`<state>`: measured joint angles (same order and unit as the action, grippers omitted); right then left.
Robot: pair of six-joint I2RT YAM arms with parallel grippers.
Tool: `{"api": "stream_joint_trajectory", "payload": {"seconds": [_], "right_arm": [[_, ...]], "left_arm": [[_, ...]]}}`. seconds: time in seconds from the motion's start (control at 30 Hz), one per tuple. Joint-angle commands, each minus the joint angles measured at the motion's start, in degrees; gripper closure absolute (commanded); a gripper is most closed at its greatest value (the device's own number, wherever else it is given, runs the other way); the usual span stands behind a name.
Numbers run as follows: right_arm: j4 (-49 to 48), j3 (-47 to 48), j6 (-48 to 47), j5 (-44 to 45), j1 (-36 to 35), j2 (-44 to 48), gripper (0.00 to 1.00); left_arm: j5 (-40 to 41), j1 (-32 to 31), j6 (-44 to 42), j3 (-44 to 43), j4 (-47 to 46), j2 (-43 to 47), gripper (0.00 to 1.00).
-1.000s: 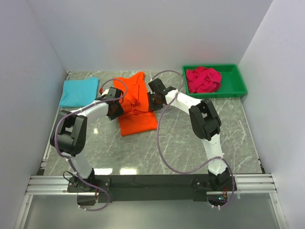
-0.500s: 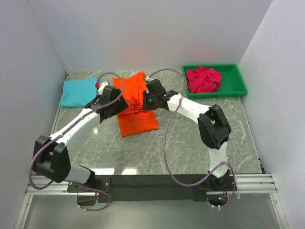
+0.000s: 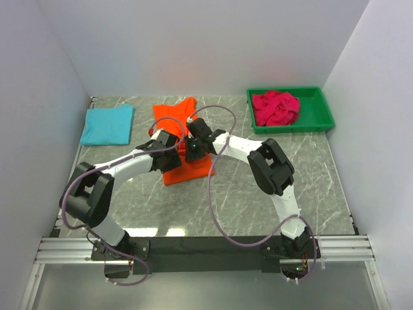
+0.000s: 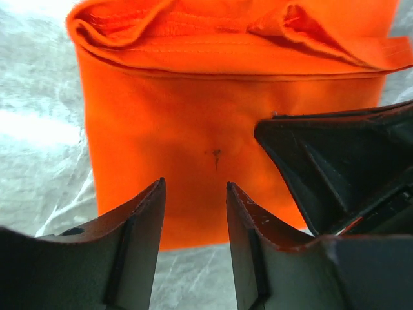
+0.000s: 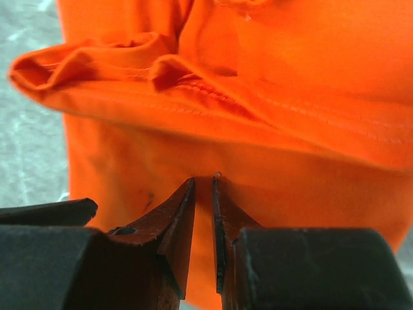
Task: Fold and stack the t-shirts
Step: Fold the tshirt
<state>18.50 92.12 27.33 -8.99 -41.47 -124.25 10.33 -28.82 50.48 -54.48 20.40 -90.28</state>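
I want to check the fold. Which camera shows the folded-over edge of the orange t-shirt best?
Left wrist: the orange t-shirt shows its folded edge across nearly its full width. Right wrist shows only part, close up. In the top view it is small and partly hidden.

Orange t-shirt (image 3: 175, 112): its middle is lying hidden beneath the left end effector (image 3: 171, 146) and right end effector (image 3: 192, 148) in the top view. In both wrist views its cloth is running off the upper edge.
Left wrist view: the right end effector's dark body is blocking the shirt's right side.
Right wrist view: the fingertips (image 5: 184, 200) are sitting almost together, and whether cloth is caught between them is not showing.
Crimson-pink t-shirt (image 3: 275, 107): lying heaped, outline indistinguishable.
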Motion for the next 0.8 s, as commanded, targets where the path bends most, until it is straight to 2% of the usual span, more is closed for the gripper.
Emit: {"api": "stream_joint_trajectory", "payload": {"seconds": [0.0,0.23,0.4,0.53,0.63,0.77], "right_arm": [[-0.7,4.4,-0.7,0.2,0.4,-1.5,0.77],[0.7,11.3,-0.8,3.3,2.9,-6.1,0.76],[2.8,21.1,-1.8,5.3,4.8,-10.6,0.73],[3.4,25.2,-1.7,4.8,6.5,-9.0,0.71],[0.8,21.1,-2.0,4.3,6.8,-3.1,0.70],[-3.5,7.5,-0.3,0.9,7.4,6.7,0.70]], "left_arm": [[-0.7,-0.5,-0.3,0.1,-2.8,-2.6,0.52],[-1.3,-1.4,-0.5,0.9,-3.4,-5.7,0.53],[-1.0,-1.9,-0.4,1.1,-2.6,-5.7,0.53],[0.9,-1.9,-0.8,-0.1,-0.5,-3.6,0.53],[2.6,-1.9,-1.1,-1.9,1.3,-1.1,0.51],[4.6,-0.5,-1.7,-4.1,1.9,2.0,0.50]]}}
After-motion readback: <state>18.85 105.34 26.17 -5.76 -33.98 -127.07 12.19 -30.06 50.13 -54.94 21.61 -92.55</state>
